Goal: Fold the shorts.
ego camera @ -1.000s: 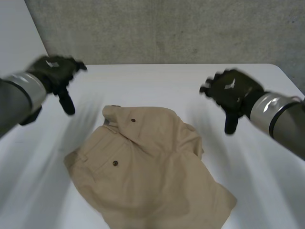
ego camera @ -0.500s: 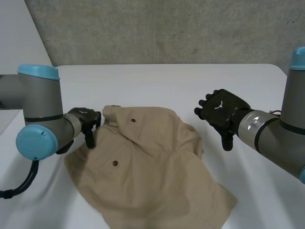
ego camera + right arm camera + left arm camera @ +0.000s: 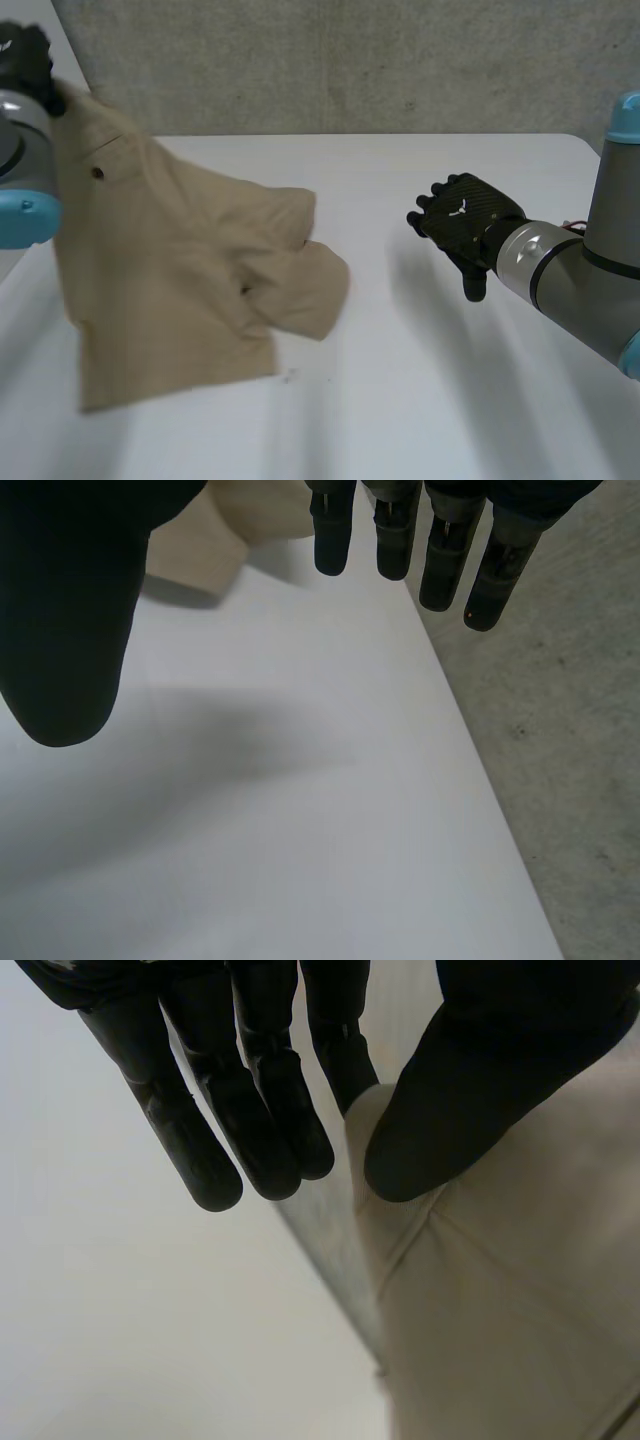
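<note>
Left hand (image 3: 25, 60) pinches the shorts (image 3: 170, 270), which hang lengthwise downward; right hand (image 3: 465, 215) spread, empty.

Edge crops left hand (image 3: 22, 55); shorts (image 3: 170, 270) look blurred.

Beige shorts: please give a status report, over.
Left robot hand pinches beige fabric shorts by one edge, lifted above white table. Right robot hand open, empty, apart from them. Nothing in the way.

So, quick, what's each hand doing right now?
Left hand: closed on the shorts, pinching them, holding them up.
Right hand: open, holding nothing.
</note>
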Controlling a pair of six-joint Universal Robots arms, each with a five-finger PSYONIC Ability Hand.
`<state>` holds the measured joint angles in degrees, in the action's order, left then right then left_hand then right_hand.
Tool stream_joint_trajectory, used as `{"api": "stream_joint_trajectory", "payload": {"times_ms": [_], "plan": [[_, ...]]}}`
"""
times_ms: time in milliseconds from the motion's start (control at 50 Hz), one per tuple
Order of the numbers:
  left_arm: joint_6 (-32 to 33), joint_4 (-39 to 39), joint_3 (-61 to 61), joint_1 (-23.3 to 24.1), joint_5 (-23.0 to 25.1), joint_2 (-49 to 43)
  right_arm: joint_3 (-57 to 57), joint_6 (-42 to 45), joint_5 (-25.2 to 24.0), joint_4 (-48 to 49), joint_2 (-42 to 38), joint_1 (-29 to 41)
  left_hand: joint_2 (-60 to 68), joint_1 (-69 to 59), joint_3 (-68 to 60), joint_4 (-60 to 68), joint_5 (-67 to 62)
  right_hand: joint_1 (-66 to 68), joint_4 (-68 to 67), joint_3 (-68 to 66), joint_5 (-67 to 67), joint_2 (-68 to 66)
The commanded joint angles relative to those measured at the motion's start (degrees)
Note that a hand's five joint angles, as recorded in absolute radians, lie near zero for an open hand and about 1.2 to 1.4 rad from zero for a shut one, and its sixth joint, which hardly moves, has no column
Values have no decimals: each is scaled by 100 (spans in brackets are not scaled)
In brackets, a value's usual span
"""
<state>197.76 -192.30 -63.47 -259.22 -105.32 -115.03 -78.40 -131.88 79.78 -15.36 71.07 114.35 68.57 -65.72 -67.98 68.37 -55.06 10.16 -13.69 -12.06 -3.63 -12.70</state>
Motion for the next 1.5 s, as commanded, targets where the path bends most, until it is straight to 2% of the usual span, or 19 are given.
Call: {"api": "stream_joint_trajectory", "payload": {"times_ms": [20, 220, 340, 360, 380, 420, 500, 580, 700, 800, 860, 900, 960, 1140, 1280, 1340, 1420, 1460, 1500], "plan": [[43, -458, -60, 1461, 494, 16, 211, -223, 327, 209, 30, 8, 1143, -1428, -1202, 1163, -1494, -16, 369, 206, 363, 270], [35, -423, -253, 3762, 680, -1152, 519, -997, 943, 543, 100, -80, 1143, -1428, -1202, 1163, -1494, -16, 369, 206, 363, 270], [26, -370, -631, 4555, 750, -1549, 598, -1217, 1101, 701, 179, -211, 1143, -1428, -1202, 1163, -1494, -16, 369, 206, 363, 270], [34, -370, -701, 4600, 750, -1549, 607, -1217, 1101, 701, 180, -247, 146, -431, -205, 166, -497, -16, 369, 206, 363, 270], [121, -378, -858, 4687, 741, -1505, 598, -1217, 1101, 701, 180, -273, -3811, 3526, 3752, -3791, 3460, -16, 369, 206, 363, 270], [157, -379, -939, 4714, 706, -1374, 607, -1235, 1084, 701, 180, -335, -5208, 4922, 5149, -5187, 4857, -16, 369, 206, 363, 270], [193, -352, -1009, 4714, 662, -908, 607, -1235, 1023, 701, 153, -387, -5616, 5331, 5558, -5596, 5266, -16, 369, 206, 363, 270], [201, -247, -1202, 4495, 583, -372, 607, -1235, 865, 701, 127, -361, -5634, 5349, 5575, -5614, 5283, -16, 369, 206, 363, 270], [105, -45, -1896, 3783, 592, 928, 519, -1235, 443, 622, 127, -335, -5634, 5349, 5575, -5614, 5283, -16, 369, 206, 363, 270], [17, -18, -2616, 3476, 513, 1570, 169, -1121, -294, 377, 171, -317, -5483, 5197, 5424, -5463, 5132, -16, 369, 206, 363, 270], [-1, 78, -3153, 3124, 302, 1940, 44, -1024, -700, 218, 180, -308, -5146, 4861, 5088, -5126, 4796, -16, 369, 206, 363, 270], [-9, 192, -3487, 2869, 118, 2142, -113, -962, -1191, 78, 162, -273, -5112, 4827, 5054, -5092, 4762, 192, 161, -2, 155, 62], [-45, 412, -3874, 2614, -76, 2318, -158, -945, -1455, 42, 57, -133, -5045, 4760, 4986, -5025, 4694, 446, -93, -256, -99, -192], [-299, 878, -4981, 1859, 46, 2775, 255, -1225, -1535, 42, -927, 350, -4658, 4373, 4600, -4638, 4307, 1590, -1237, -1400, -1242, -1336], [-308, 896, -5729, 1208, 609, 3188, 896, -2226, -1597, 33, -1700, 588, -4624, 4339, 4566, -4604, 4274, 2381, -2028, -2191, -2033, -2127], [-317, 896, -5948, 901, 802, 3320, 1055, -2316, -1579, 33, -1938, 588, -4641, 4356, 4583, -4621, 4290, 2515, -2162, -2325, -2167, -2261], [-317, 896, -6133, 610, 952, 3461, 1345, -2333, -1527, 25, -2254, 606, -4624, 4339, 4566, -4604, 4274, 4461, -4108, -4271, -4113, -4206], [-317, 896, -6203, 540, 996, 3496, 1547, -2386, -1491, 25, -2378, 676, -4624, 4339, 4566, -4604, 4274, 6975, -6622, -6785, -6627, -6721], [-308, 905, -6239, 531, 1013, 3496, 1705, -2456, -1439, 42, -2404, 702, -4624, 4339, 4566, -4604, 4274, 6984, -6631, -6794, -6637, -6730]]}}
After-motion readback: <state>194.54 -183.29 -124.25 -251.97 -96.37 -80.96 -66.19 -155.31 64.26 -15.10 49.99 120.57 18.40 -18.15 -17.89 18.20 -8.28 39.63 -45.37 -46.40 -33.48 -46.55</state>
